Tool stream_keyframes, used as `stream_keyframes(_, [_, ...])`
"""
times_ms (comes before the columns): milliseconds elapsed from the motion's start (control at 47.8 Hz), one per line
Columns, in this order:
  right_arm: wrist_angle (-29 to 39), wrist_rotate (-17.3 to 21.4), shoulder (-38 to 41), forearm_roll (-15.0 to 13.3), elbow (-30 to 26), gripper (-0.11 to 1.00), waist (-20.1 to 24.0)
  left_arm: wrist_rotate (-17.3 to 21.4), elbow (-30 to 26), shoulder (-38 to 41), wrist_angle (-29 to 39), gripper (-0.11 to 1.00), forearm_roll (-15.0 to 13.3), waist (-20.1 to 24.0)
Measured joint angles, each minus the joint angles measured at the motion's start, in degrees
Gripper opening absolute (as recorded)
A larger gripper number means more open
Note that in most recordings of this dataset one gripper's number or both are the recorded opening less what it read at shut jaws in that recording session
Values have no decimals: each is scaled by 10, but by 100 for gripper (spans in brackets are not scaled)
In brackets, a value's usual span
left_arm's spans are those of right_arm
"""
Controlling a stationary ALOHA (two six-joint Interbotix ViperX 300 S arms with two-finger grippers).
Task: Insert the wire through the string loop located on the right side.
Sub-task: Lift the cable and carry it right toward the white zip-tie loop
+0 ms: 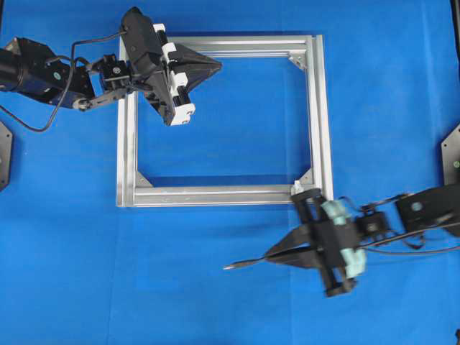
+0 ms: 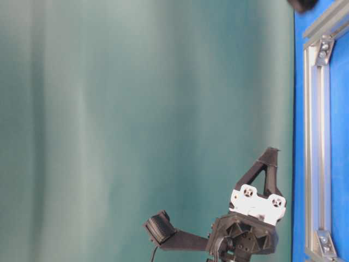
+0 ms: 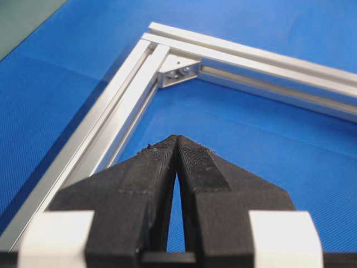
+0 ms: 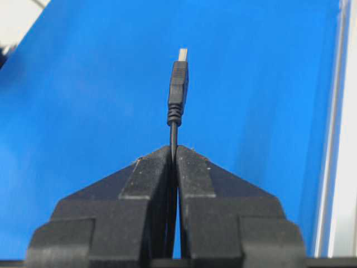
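Note:
My right gripper [image 1: 269,257] is below the frame's lower right corner, shut on the wire [image 1: 241,264]. A short piece of wire with its plug sticks out leftward over the blue mat. In the right wrist view the wire [image 4: 178,89] rises straight out of the closed right gripper [image 4: 174,149] and ends in a dark plug with a pale tip. A tiny whitish string loop [image 1: 297,188] sits on the frame's bottom bar near its right corner, up and right of the plug. My left gripper [image 1: 218,66] is shut and empty over the frame's top left part; its tips [image 3: 177,138] meet.
A square silver aluminium frame [image 1: 320,122] lies on the blue mat, with corner brackets [image 3: 177,71] inside. One of its bars [image 4: 340,167] runs along the right edge of the right wrist view. The table-level view shows the left gripper [image 2: 271,153] beside a frame bar [image 2: 316,136].

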Motion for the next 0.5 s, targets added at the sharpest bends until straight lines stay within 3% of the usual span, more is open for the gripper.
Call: stream_keyframes(502, [0,2,-178,14,194,-3,25,-1,2,-3,0,0,0,0])
